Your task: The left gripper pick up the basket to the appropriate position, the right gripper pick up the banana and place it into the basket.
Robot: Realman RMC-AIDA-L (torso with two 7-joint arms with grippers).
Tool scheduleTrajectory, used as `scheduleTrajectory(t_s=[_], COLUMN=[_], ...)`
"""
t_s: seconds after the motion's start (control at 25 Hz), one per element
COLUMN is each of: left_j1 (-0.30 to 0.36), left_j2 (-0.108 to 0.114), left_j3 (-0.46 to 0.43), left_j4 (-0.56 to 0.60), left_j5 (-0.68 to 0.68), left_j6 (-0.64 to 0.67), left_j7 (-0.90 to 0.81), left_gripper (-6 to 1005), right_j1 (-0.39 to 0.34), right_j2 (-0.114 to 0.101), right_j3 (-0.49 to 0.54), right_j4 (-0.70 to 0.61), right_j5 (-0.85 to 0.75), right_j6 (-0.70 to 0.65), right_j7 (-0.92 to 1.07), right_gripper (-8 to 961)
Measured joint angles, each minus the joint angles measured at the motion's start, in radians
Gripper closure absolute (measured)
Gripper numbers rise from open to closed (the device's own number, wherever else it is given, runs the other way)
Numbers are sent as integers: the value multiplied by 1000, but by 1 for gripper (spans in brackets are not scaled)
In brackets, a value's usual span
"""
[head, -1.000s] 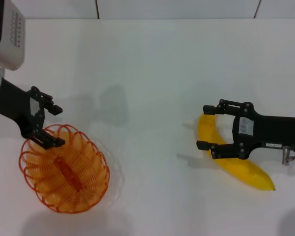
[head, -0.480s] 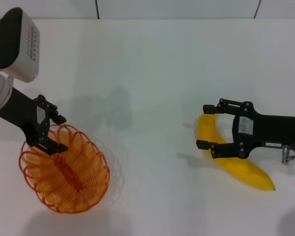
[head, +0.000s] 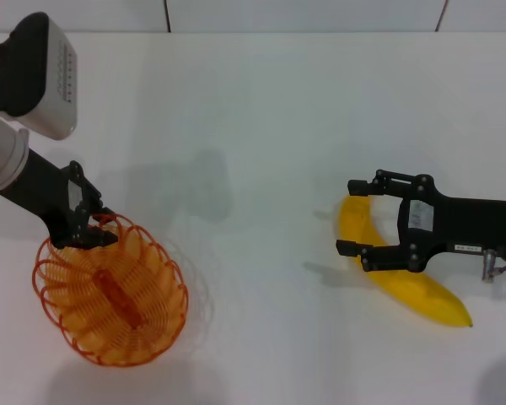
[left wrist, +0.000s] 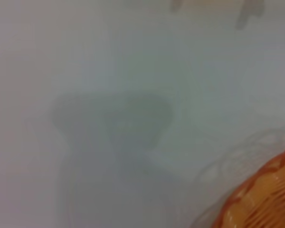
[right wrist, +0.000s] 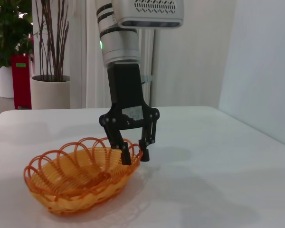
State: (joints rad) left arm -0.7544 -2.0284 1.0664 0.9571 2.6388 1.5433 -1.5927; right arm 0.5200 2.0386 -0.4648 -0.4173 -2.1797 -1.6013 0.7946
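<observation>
The orange wire basket (head: 175, 291) sits on the white table at the near left. My left gripper (head: 99, 228) has come down on its far rim. In the right wrist view one left finger (right wrist: 125, 155) is inside the basket (right wrist: 71, 183) and the other outside, drawn in on the looped rim; left gripper (right wrist: 135, 156). The left wrist view shows only a corner of the basket (left wrist: 263, 202). The yellow banana (head: 422, 295) lies at the right. My right gripper (head: 352, 217) is open, its fingers above the banana's far end.
The left arm's white housing (head: 38, 76) hangs over the table's far left. The table's back edge (head: 253, 32) runs along the wall. Beyond the table, potted plants (right wrist: 50, 71) stand in the background.
The left gripper has come down and swung a little right over the basket's far rim, and its fingers have narrowed onto it. The basket, banana and right gripper have stayed in place.
</observation>
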Motion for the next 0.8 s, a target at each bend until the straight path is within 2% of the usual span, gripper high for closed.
scheduleTrajectory(t_s=[0.32,0.52,0.8], left_j1=[-7,-7,13], left_j2=[0,0,-1], left_j3=[36,54,51], left_j4=[5,11,67], left_j5=[27,28,21], left_j6=[-13,-20,25], left_j7=[-26,-27,-35], left_gripper=[732,901,907], right_j1=[-1,-7,-13], right_j2=[-1,-3,-5], right_j3=[0,1,11], right_j4=[9,8,8], right_j5=[0,0,0], right_j6=[0,0,1], right_j7=[0,0,0], right_gripper=[102,102,102])
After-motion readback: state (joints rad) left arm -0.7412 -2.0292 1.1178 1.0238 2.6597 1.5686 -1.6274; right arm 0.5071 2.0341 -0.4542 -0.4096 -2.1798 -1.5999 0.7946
